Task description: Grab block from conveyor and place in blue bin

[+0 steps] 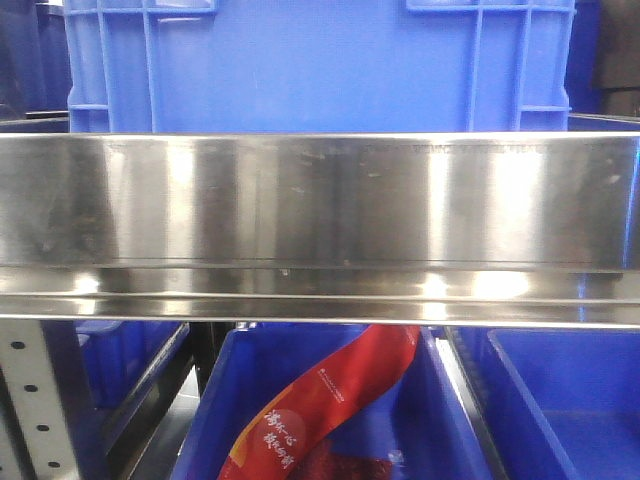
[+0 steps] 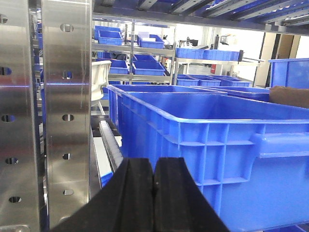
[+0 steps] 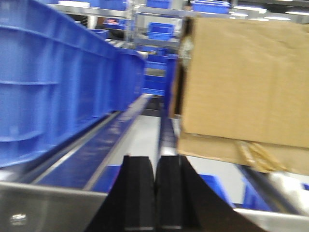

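Observation:
No block and no conveyor show in any view. A blue bin stands on a steel shelf rail in the front view, and another blue bin fills the left wrist view. My left gripper is shut with nothing between its black fingers, close to that bin's near corner. In the right wrist view my right gripper is shut and empty too, above a steel rail, with a blue bin along its left. The right wrist view is blurred.
A perforated steel upright stands left of the left gripper. A brown cardboard box sits close on the right of the right gripper. Below the shelf a lower blue bin holds a red packet. More shelves with blue bins fill the background.

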Robot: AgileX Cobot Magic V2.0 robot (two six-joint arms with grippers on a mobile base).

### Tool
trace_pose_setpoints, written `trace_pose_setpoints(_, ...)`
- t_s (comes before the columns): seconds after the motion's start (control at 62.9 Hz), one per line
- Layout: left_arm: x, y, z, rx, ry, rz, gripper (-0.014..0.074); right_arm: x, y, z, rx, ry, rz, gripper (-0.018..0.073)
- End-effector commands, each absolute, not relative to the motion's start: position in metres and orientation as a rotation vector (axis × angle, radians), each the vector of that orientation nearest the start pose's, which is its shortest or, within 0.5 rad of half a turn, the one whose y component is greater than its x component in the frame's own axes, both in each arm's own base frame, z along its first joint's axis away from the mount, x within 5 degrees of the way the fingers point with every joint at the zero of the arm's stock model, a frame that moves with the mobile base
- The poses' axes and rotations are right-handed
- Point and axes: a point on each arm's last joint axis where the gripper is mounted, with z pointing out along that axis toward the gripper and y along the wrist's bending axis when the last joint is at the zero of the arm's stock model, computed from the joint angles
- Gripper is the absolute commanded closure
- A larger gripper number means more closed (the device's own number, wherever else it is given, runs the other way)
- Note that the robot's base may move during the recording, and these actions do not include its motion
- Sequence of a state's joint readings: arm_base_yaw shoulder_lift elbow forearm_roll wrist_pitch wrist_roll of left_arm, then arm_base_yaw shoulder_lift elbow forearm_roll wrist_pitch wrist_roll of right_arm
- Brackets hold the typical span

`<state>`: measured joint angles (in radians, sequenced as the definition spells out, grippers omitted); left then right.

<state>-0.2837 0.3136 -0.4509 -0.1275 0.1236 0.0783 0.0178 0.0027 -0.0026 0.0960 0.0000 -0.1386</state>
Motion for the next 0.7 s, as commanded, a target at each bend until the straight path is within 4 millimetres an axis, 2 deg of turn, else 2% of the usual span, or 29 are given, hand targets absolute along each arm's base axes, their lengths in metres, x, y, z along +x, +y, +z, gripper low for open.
trace_pose_setpoints(0.0,0.0688,-0.0211,0.3349,0.177,1.443,-0.282,0.0707,0.056,-0.0009,0.2149,-0.024,1.464,-0.052,0.0727)
trace_pose_setpoints(0.683,0.0688,-0.0211,0.3349,0.177,1.443,-0.282,0.0707,0.0559,-0.0011,0.2153,-0.022,1.46,-0.053,0.0727)
